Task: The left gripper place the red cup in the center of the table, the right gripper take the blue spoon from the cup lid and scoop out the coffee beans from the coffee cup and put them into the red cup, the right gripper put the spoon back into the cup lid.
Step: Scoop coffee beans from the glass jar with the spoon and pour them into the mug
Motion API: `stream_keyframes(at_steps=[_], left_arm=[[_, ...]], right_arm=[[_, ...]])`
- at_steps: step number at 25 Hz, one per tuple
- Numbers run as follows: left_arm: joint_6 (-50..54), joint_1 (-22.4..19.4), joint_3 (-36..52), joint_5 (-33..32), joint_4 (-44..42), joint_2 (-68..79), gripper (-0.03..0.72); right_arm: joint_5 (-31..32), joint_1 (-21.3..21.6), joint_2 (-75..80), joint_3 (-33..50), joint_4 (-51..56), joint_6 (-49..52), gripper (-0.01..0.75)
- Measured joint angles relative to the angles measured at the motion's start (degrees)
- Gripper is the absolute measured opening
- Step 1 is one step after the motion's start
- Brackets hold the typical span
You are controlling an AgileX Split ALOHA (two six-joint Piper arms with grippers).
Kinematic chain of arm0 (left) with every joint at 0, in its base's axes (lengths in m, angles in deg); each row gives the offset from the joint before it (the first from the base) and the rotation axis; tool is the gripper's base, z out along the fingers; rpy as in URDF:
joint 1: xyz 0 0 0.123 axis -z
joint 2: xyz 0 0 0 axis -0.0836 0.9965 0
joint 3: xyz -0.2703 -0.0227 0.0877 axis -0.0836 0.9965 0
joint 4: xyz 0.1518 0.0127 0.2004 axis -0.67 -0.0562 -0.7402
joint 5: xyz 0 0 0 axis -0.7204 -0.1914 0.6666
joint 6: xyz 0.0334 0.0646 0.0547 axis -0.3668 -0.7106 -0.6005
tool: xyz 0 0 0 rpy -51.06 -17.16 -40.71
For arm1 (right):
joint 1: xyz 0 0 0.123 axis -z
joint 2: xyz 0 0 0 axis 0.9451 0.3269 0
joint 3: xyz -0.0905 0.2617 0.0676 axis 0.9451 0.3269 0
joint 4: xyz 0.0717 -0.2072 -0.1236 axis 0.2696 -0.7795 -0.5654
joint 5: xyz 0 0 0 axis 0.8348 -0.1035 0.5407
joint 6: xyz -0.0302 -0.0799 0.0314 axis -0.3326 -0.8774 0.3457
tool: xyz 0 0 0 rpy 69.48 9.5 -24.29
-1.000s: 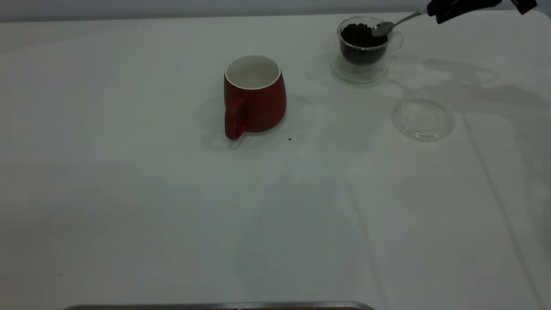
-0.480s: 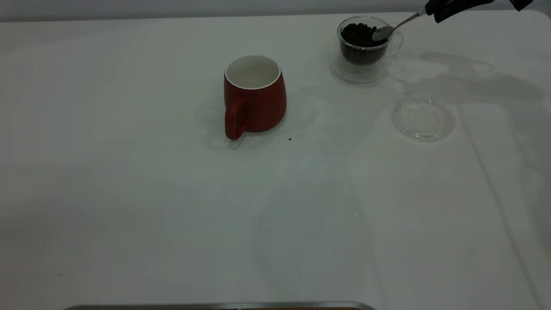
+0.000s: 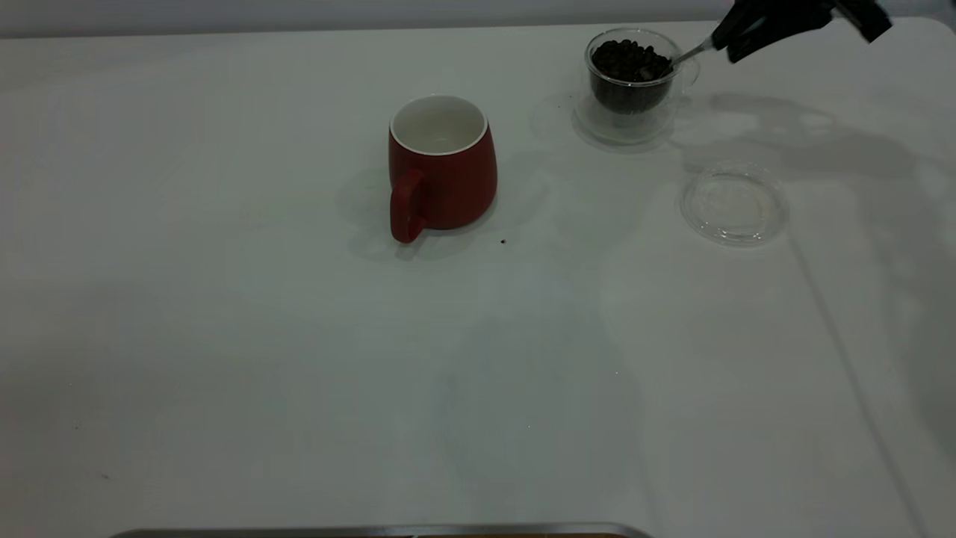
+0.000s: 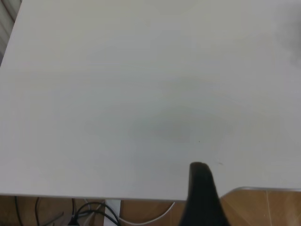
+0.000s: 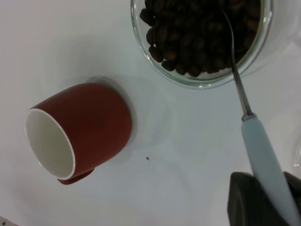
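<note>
The red cup stands upright near the middle of the table, handle toward the front; it also shows in the right wrist view, white inside and nothing in it. The coffee cup stands at the back right, full of coffee beans. My right gripper is shut on the blue spoon by its pale blue handle. The spoon's metal neck slants down over the rim, and its bowl is dug into the beans. The clear cup lid lies with nothing on it, in front of the coffee cup.
A small dark speck lies on the table just right of the red cup. A metal edge runs along the front of the table. The left gripper's one visible finger hangs over the table's front edge.
My right gripper has moved left and down toward the coffee cup. The spoon's bowl went from hanging above the cup to sinking into the beans.
</note>
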Motion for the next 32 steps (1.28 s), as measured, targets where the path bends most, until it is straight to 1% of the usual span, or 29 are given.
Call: stream_keyframes(at_steps=[8,15,23,32], left_arm=[[0.0,0.0,0.0,0.0,0.0,0.0,0.593],[0.0,0.0,0.0,0.0,0.0,0.0,0.593],[0.0,0.0,0.0,0.0,0.0,0.0,0.593],[0.0,0.0,0.0,0.0,0.0,0.0,0.593]], right_arm=[[-1.1,-0.5,2.3,-0.9,1.8,0.2,0.108],[-0.7,-0.3,2.8,-0.9,2.7,-0.6,0.108],[2.9,0.4,2.8,-0.9,4.8,-3.1,0.108],[3.2,1.8,2.8,-0.9,5.4,-4.1,0.108]])
